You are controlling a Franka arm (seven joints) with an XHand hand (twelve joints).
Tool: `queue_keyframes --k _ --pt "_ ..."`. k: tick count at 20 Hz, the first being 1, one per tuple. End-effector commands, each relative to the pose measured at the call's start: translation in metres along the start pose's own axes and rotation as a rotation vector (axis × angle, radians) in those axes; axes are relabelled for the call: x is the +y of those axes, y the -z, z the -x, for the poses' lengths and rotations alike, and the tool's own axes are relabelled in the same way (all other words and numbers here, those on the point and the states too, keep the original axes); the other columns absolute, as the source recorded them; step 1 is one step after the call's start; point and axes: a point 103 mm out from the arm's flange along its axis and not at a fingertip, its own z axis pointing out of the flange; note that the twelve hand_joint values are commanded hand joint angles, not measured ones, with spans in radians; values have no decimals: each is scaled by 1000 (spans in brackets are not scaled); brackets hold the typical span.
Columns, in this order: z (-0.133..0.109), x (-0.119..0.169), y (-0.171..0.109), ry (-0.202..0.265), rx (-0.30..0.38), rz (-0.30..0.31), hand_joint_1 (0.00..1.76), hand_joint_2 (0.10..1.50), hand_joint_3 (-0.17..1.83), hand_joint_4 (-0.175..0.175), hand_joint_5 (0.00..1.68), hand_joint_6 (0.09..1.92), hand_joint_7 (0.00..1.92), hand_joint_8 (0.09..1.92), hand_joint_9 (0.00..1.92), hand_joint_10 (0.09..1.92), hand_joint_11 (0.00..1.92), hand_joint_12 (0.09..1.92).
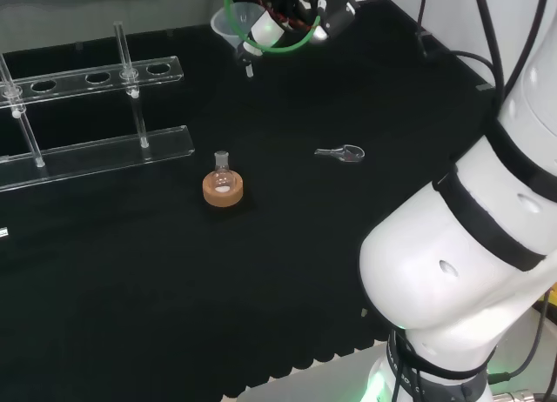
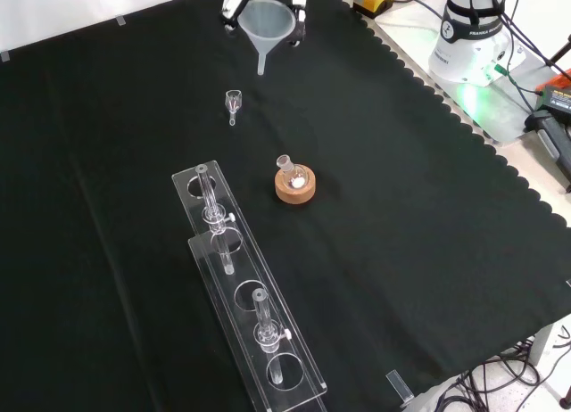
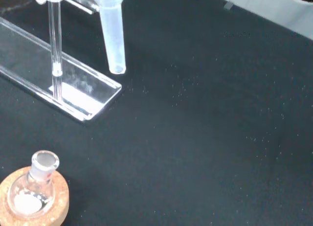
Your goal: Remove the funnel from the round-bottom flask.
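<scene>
Funnel (image 2: 268,26) is already out of the flask (image 1: 223,177), held in the air by the hand (image 1: 300,15), fingers curled round its cone, well apart from the flask and toward the far edge of the cloth (image 1: 287,263) in head view. Removal looks done; next move is likely to set it down on bare cloth, clear of the small scoop (image 1: 346,153) and the rack (image 2: 241,296). Flask sits on its cork ring (image 2: 295,186), neck open, a bit of white stuff at the bottom. Funnel looks empty.

A lab bench: black cloth (image 2: 428,251), clear test-tube rack (image 2: 245,314), round-bottom flask (image 2: 289,172) on cork ring (image 2: 295,186).
</scene>
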Motion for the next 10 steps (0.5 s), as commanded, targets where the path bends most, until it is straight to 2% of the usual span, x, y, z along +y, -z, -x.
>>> queue_keyframes --k 1,6,10 --pt "2 -14 22 -31 2 13 822 763 95 -175 867 1324 1197 1268 1859 381 1906 396" --pt "14 -37 46 -79 15 59 833 758 98 -175 890 1309 1214 1256 1869 370 1916 391" --pt "12 -41 53 -74 13 66 838 757 100 -175 902 1302 1224 1251 1875 364 1920 388"
